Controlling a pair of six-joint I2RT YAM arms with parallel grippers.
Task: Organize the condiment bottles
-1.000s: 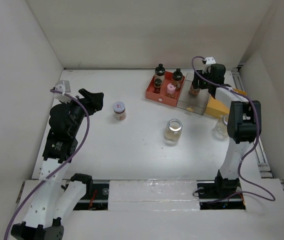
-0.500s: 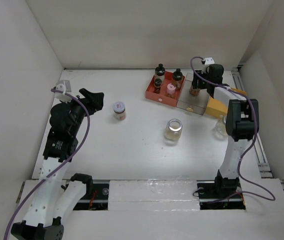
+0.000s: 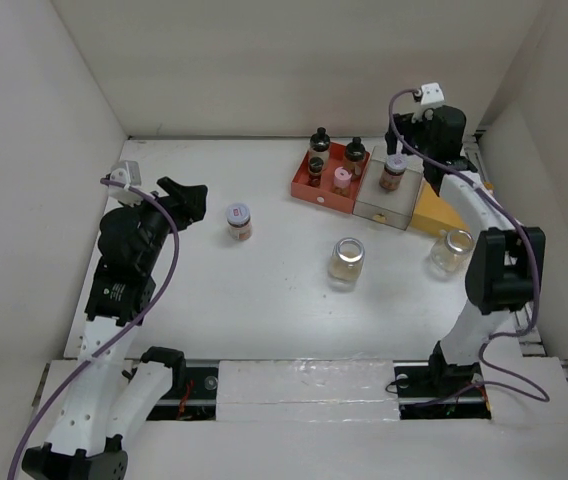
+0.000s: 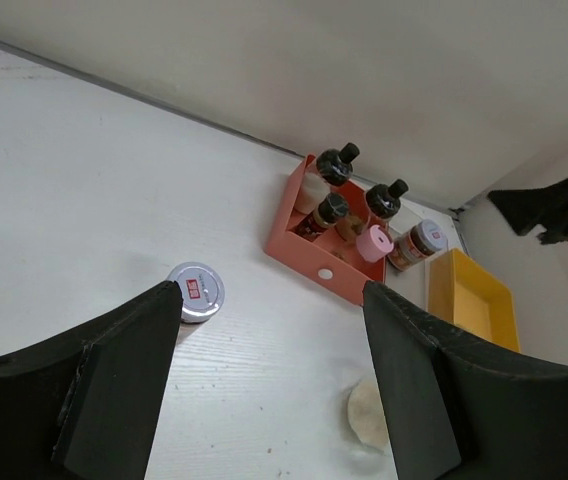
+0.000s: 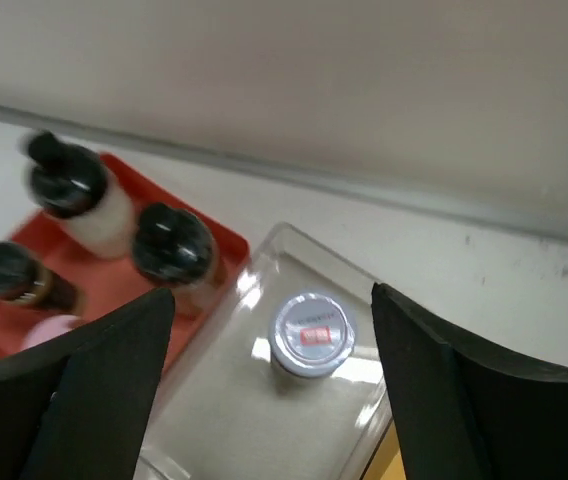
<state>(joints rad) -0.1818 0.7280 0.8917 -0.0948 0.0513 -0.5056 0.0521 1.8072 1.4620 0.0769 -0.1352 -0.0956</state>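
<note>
The lilac-lidded jar (image 5: 309, 335) stands upright in the far half of the clear tray (image 3: 379, 208), alone there. It is small, of glass, w/ brown contents. Its pale lid has a small red-and-white label on top.

To the left, touching the clear tray, is the red tray (image 3: 314, 195). It holds three black-capped bottles (image 3: 318, 140) and one pink-capped bottle (image 3: 341, 177), all upright and close together. The black-capped ones have narrow necks and brownish or whitish contents. The pink one stands at the near right corner.

A second lilac-lidded jar (image 3: 239, 220) of the same kind stands by itself on the table (image 3: 264, 300), well apart from the trays, on the left side. The wide clear jar (image 3: 347, 258) stands in the middle, nearer to me than the trays; it looks open at the top and its glass is a bit yellowish. Another clear jar (image 3: 450, 250) stands just beside the right arm, near the yellow tray (image 3: 432, 215), which is on the R side of the clear tray.

The right gripper (image 5: 272, 298) hangs above the clear tray, fingers wide apart, nothing btw. them; the jar is below, not touched. The left gripper (image 4: 269, 300) is raised over the left part of the table, fingers also apart and holding nothing, pointing approx. toward the second jar.
</note>
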